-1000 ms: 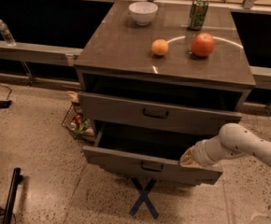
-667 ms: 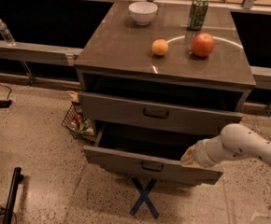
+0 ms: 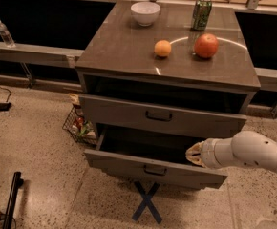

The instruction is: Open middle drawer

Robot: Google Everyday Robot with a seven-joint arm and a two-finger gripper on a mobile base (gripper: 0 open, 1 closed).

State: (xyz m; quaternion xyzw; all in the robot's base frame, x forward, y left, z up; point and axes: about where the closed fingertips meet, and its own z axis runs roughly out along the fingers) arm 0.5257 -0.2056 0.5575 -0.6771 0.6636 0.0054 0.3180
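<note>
The middle drawer [image 3: 129, 162] is the second grey-brown front down, with a small dark bar handle [image 3: 155, 170]. It stands pulled out and its dark inside [image 3: 143, 144] shows. My gripper [image 3: 192, 154], on the end of a white arm [image 3: 253, 151] coming in from the right, sits at the drawer's right end, just behind the top edge of its front. The taller top drawer [image 3: 160, 116] above it stands slightly out. The lowest drawer is hidden under the open one.
On the cabinet top [image 3: 124, 46] stand a white bowl [image 3: 145, 12], a green can [image 3: 201, 13], an orange [image 3: 163, 48] and a red apple [image 3: 206, 46]. A wire basket [image 3: 79, 125] sits on the floor at the cabinet's left. A blue tape cross [image 3: 147, 202] marks the floor in front.
The gripper has risen slightly at the drawer's right end. The drawer stays out about as far as before.
</note>
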